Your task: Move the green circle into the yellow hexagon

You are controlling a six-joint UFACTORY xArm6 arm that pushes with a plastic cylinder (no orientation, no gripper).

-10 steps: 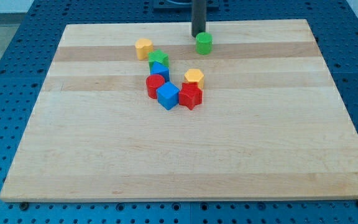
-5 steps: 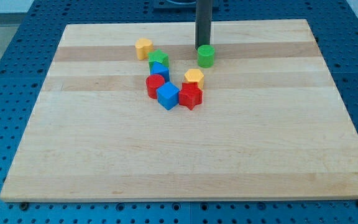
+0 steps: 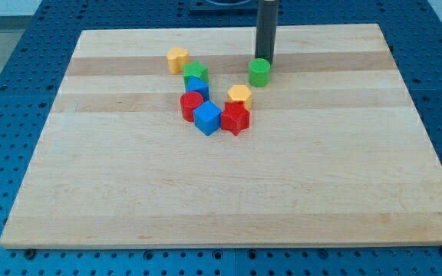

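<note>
The green circle [image 3: 259, 73] is a short green cylinder on the wooden board, in the upper middle of the view. My tip [image 3: 265, 61] stands right behind it, toward the view's top and slightly right, touching or nearly touching it. The yellow hexagon [image 3: 239, 96] lies below and to the left of the green circle, a small gap apart, resting against the red star [image 3: 235, 118].
A cluster sits left of the hexagon: a green star [image 3: 196, 73], a blue block [image 3: 197, 87], a red circle [image 3: 192, 106], a blue cube [image 3: 207, 118]. Another yellow block [image 3: 177, 59] lies at the upper left. The board's top edge [image 3: 321, 27] is close behind my tip.
My tip has moved down and to the right, and the green circle has slid down and slightly right, closer to the yellow hexagon. The other blocks have not moved.
</note>
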